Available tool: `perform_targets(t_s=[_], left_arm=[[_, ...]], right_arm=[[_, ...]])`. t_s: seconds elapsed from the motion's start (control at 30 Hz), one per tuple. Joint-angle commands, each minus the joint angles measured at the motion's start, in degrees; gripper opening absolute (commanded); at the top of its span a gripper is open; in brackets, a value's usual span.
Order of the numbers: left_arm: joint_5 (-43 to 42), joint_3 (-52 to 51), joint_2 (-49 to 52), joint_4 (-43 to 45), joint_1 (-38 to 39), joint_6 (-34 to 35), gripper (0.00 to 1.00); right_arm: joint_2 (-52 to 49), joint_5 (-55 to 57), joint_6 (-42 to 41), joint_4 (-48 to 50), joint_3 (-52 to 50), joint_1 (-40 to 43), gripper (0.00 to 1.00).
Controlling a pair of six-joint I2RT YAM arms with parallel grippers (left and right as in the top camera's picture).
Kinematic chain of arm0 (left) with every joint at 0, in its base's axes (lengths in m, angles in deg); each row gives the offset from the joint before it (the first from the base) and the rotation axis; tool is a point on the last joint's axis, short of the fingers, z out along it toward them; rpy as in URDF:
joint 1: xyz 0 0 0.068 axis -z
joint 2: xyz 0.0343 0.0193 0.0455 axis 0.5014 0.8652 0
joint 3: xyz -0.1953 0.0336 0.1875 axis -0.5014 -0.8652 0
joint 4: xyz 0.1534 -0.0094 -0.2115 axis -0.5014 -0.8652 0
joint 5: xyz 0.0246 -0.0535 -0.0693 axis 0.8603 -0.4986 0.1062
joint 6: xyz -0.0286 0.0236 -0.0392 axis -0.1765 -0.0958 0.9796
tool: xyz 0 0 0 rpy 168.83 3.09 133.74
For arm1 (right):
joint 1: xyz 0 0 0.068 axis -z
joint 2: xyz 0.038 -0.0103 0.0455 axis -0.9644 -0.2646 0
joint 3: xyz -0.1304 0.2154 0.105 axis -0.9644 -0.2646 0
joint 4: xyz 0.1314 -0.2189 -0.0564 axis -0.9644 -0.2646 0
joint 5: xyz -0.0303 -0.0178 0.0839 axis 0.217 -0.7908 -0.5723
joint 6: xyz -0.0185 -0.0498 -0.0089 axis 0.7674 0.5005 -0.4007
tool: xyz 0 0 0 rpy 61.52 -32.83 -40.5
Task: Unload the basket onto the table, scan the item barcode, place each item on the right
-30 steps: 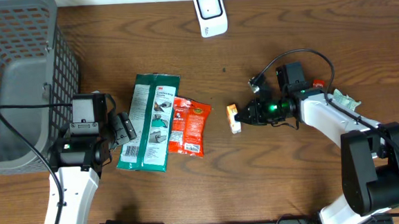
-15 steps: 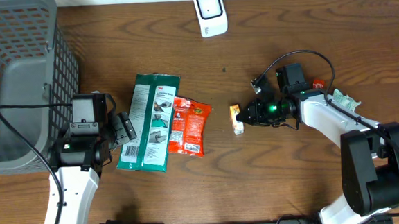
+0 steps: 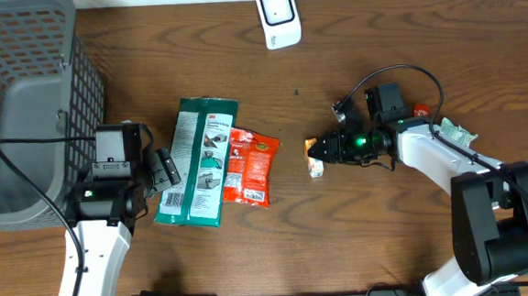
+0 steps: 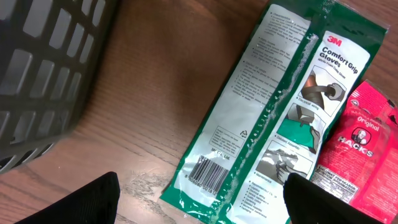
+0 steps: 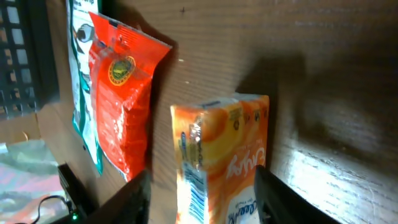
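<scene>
**Carton sits between parted right jaws**

I see the right gripper low over the table, right of centre, with its jaws apart; the small orange carton sits between them; in the right wrist view one finger shows a clear gap to the carton, while the other is right at its edge, and I cannot tell whether it touches. The carton is near a red sweet packet, which lies against a green glove packet; the white scanner stands well apart at the far edge. My left gripper hangs just beside the glove packet, jaws wide apart, holding nothing; a grey basket fills the far left corner.
</scene>
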Motion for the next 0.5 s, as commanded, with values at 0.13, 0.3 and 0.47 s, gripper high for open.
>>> perform_targets(t_s=[0.13, 0.3, 0.47], left_arm=[[-0.33, 0.83, 0.02, 0.00, -0.17, 0.11, 0.85], [-0.35, 0.83, 0.02, 0.00, -0.17, 0.11, 0.85], [-0.35, 0.83, 0.02, 0.02, -0.17, 0.11, 0.85]], right_arm=[[3.78, 0.33, 0.57, -4.52, 6.29, 0.72, 0.54], [5.81, 6.45, 0.61, -7.72, 8.37, 0.28, 0.55], [6.14, 7.85, 4.90, -9.14, 8.37, 0.31, 0.60]])
